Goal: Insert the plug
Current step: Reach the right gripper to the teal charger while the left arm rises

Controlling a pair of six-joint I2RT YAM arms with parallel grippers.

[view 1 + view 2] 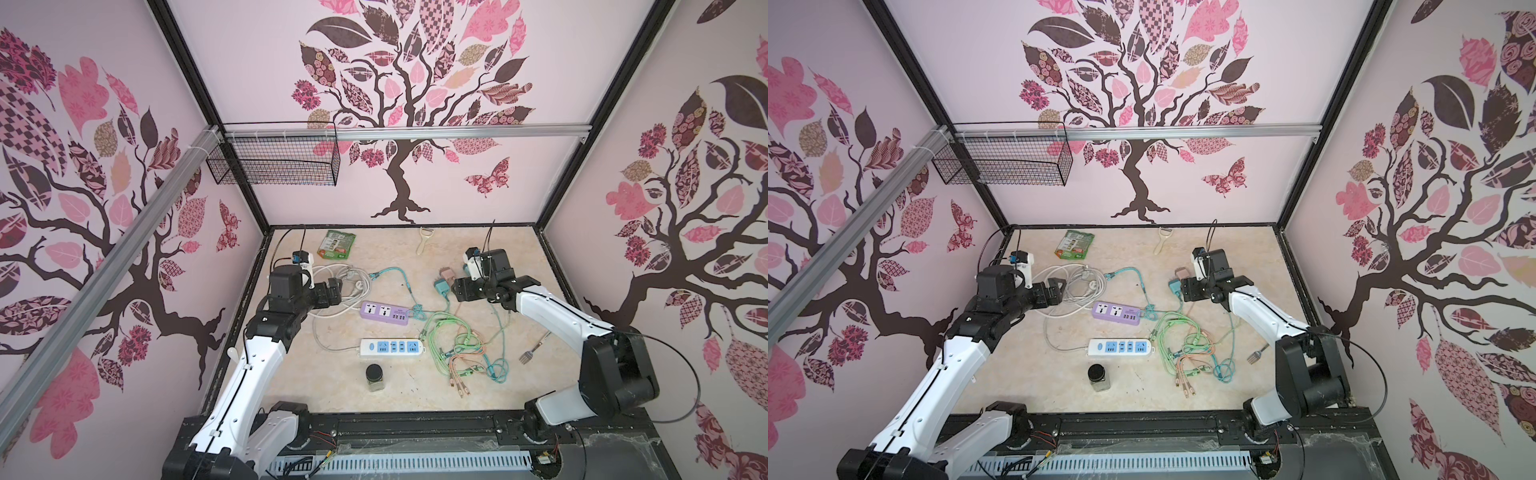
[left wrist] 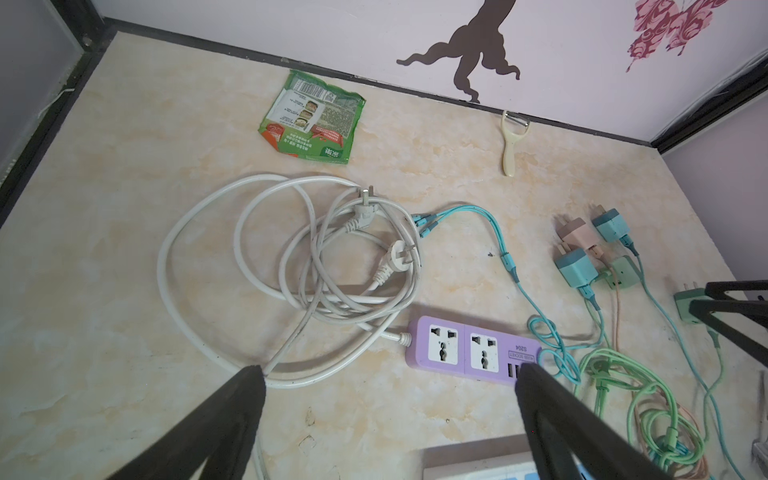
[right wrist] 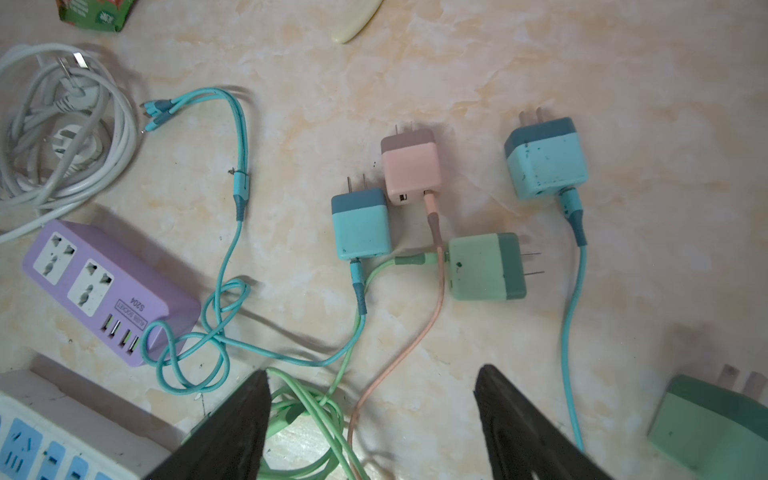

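Nearest us, our right jaws stand apart and empty beside the blue plug (image 3: 361,228) and pink plug (image 3: 410,166), which lie unplugged on the bench (image 3: 540,62), right of centre in both top views. We judge this the reach: next, close on one plug's body and aim its prongs at the purple power strip (image 3: 104,286). Left jaws hang wide, empty. Upper left, the wire basket (image 1: 274,160) looks empty; what the jar (image 1: 375,377) holds we cannot tell.

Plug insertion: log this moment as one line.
left gripper: open, empty, by white cords | right gripper: open, empty, near pink charger | purple power strip: sockets empty
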